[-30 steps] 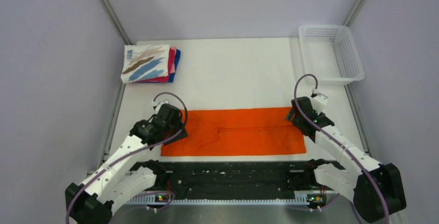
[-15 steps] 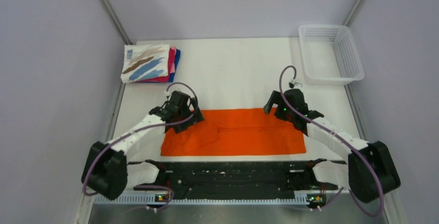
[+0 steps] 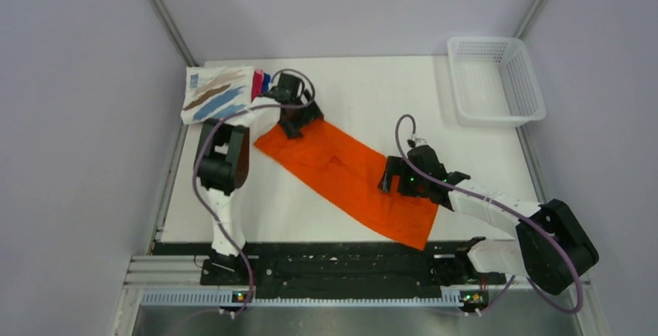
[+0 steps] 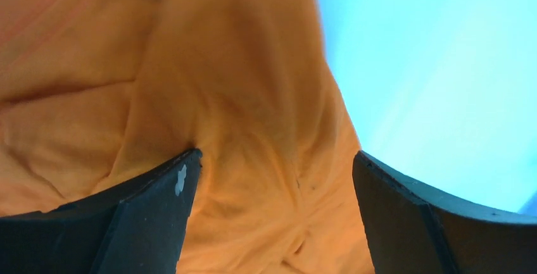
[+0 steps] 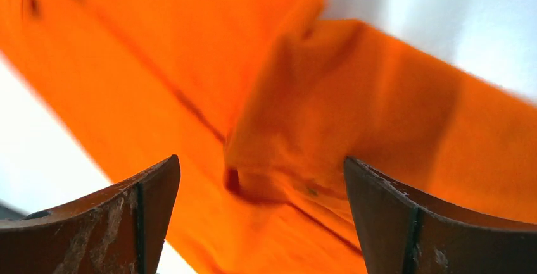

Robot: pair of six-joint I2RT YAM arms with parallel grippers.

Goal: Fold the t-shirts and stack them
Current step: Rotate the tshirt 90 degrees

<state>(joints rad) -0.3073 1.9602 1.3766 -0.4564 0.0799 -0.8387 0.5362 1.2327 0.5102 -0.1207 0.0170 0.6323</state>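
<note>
Orange t-shirt (image 3: 345,173) lies folded into a long strip, slanting across the table (image 3: 372,88) from beside the folded stack (image 3: 217,94) at the far-left corner toward the near-right. Three shirts look done; this one, I judge, needs crosswise folds, then stacking. My left gripper (image 3: 297,125) over its far end and right gripper (image 3: 390,184) over its near part both have fingers spread wide, holding nothing.

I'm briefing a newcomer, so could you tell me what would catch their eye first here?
An orange tee lies diagonally across the table, the left claw open over its far end, the right claw over its near end. A folded stack sits far left, a basket far right.
</note>
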